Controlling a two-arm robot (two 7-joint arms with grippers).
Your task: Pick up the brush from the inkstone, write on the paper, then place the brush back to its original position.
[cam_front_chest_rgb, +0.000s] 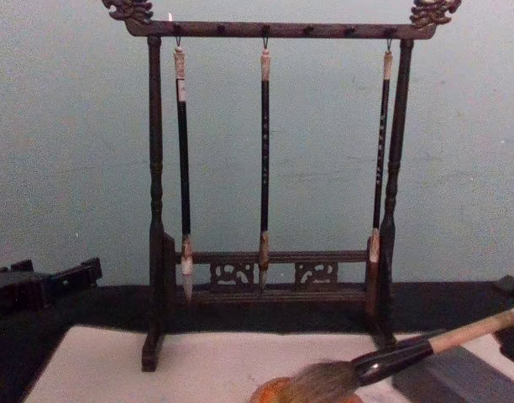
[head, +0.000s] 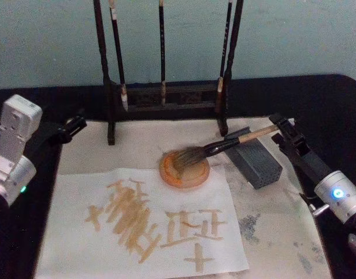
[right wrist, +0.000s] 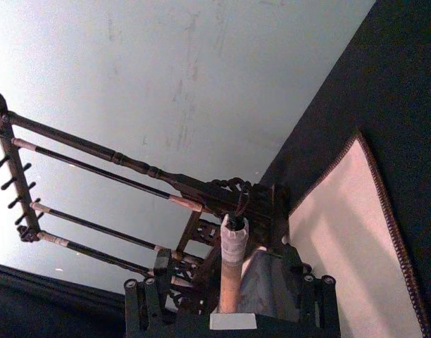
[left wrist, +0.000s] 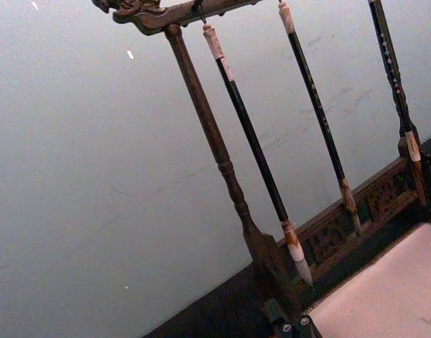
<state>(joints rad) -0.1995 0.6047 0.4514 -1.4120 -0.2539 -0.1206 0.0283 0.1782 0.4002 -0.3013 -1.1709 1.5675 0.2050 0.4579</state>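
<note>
Inkstone (cam_front_chest_rgb: 267,392) mostly below chest view's edge

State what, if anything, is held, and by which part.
Nothing is clamped. The right gripper, open, straddles the handle end of the brush near its pale cap; bristles rest on the inkstone. The left gripper idles beside the paper.

The inkstone (head: 184,170) is orange-brown, and the brush (head: 224,144) on it has grey-brown bristles, black ferrule, tan handle. The paper (head: 178,197) in front of the inkstone is off-white with golden-tan strokes, block (head: 256,160) beside it dark grey
</note>
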